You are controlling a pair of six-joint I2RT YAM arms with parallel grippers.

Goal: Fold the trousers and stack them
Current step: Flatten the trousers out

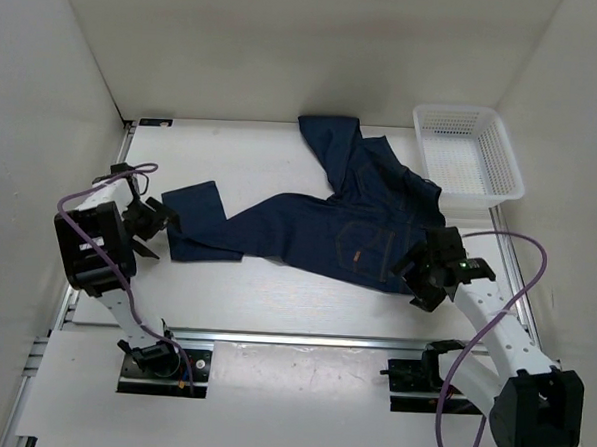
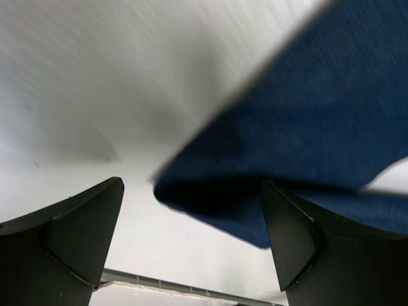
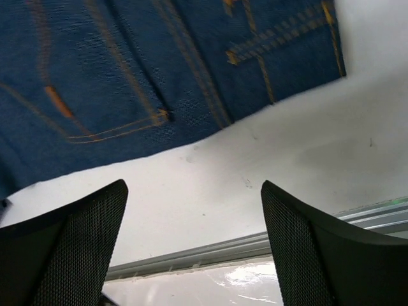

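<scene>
**Both grippers wide open, neither holding the jeans**

The left gripper point(image 1: 150, 226) stands with its jaws spread wide at the hem of the left-running leg. In its wrist view the blurred hem sits between the fingers point(image 2: 83, 236), close against the right one. I cannot tell whether cloth and finger touch. The right gripper point(image 1: 416, 275) is also spread wide and holds nothing. Its wrist view shows bare table point(image 3: 255, 159) between the fingers, with the waist end of the jeans just beyond their tips.

The trousers point(image 1: 348, 226) lie across the middle of the table point(image 1: 252, 161). One leg runs left towards the left gripper and the other angles up towards the far wall. The waist end lies to the right, just beside the near-left corner of the white mesh basket point(image 1: 505, 154). Bare surface shows at the far left and in a strip along the near rail.

The denim is dark navy, rumpled around the seat, with orange stitching on the pockets point(image 3: 127, 76).
</scene>
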